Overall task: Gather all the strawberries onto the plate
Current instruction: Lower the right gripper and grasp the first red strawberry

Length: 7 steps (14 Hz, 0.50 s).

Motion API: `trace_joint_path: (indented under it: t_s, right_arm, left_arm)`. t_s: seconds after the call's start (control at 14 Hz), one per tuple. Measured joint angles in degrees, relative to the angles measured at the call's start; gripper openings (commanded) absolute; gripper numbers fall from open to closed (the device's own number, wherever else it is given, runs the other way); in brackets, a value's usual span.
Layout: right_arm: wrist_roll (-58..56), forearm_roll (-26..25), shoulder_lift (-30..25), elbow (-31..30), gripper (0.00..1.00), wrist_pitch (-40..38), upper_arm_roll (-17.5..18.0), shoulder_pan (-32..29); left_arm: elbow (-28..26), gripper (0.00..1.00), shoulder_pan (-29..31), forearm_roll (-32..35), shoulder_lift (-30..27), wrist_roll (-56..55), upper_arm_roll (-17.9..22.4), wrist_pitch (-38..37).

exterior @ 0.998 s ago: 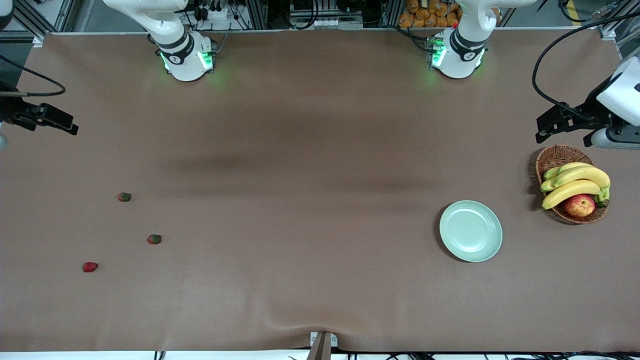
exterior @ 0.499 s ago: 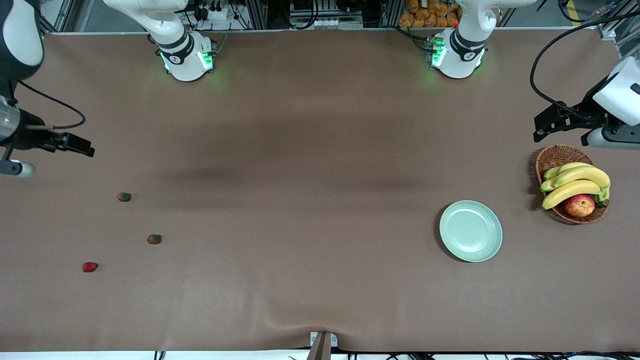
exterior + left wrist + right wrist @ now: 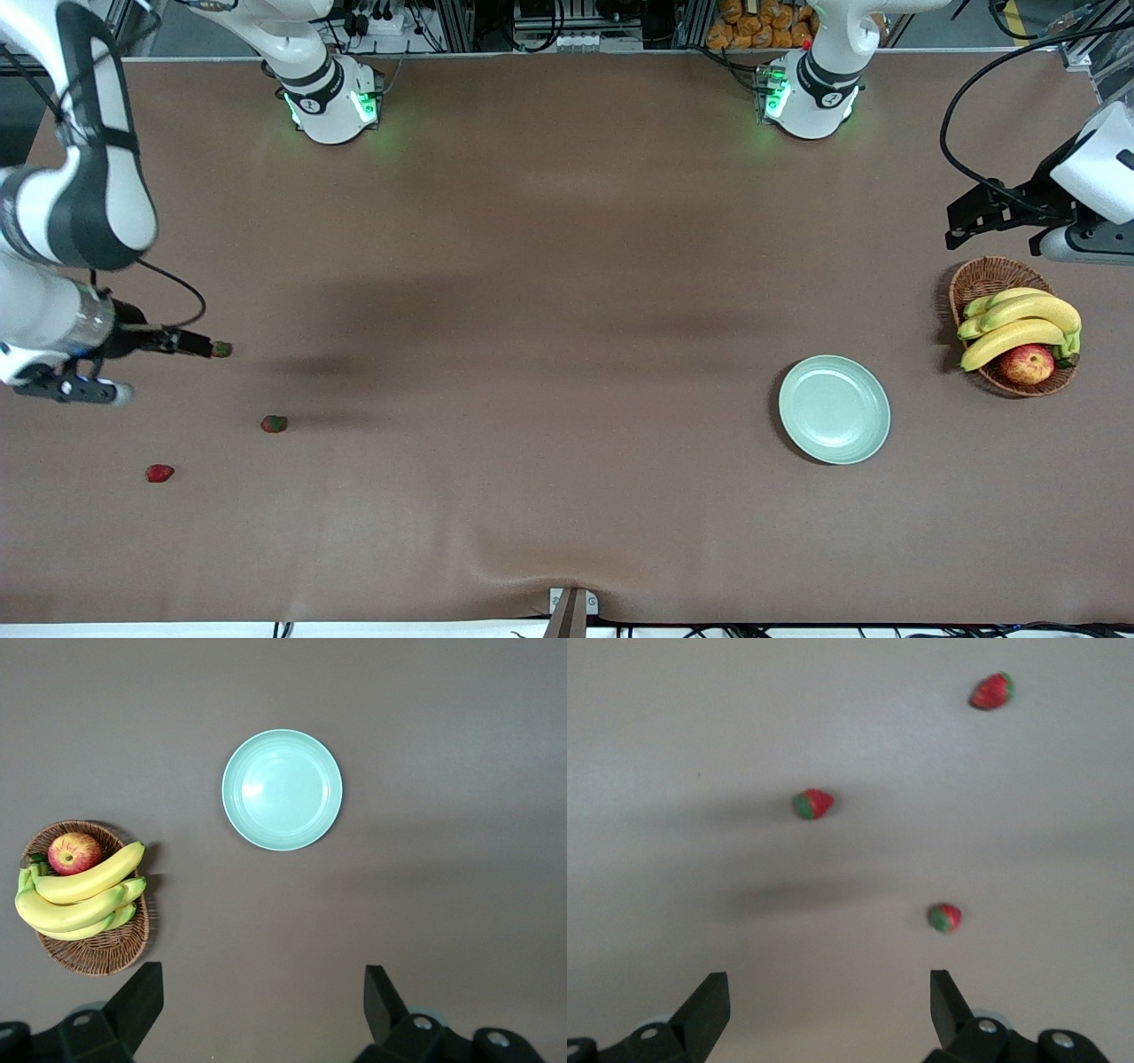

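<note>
Your right arm swings in from the table's edge at its own end and travels toward the front camera; its open right gripper (image 3: 199, 346) now hangs over the tiny red strawberry with a dark green leafy top (image 3: 221, 349) that lies farthest from the camera; that gripper's shadow lands beside the berry.

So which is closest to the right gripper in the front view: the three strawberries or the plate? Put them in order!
From the right gripper, open above the table:
1. Strawberry at its fingertips, farthest of the three from the camera.
2. Middle strawberry, nearer the camera.
3. Strawberry nearest the camera.
4. Plate, toward the left arm's end.
</note>
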Motion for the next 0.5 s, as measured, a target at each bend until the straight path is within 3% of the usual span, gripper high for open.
trace_joint_path:
  t_s: [0.21, 0.5]
  right_arm:
    - [-1.66, -0.04, 7.73, 2.96, 1.00, 5.22, 0.31, 1.79]
    - [-9.02, -0.07, 14.25, 7.53, 1.00, 6.53, 0.17, 2.50]
  left_arm:
    - [-0.03, 1.00, 0.00, 0.00, 0.00, 0.00, 0.00, -0.02]
    - [-0.06, 1.00, 0.00, 0.00, 0.04, 0.00, 0.01, -0.04]
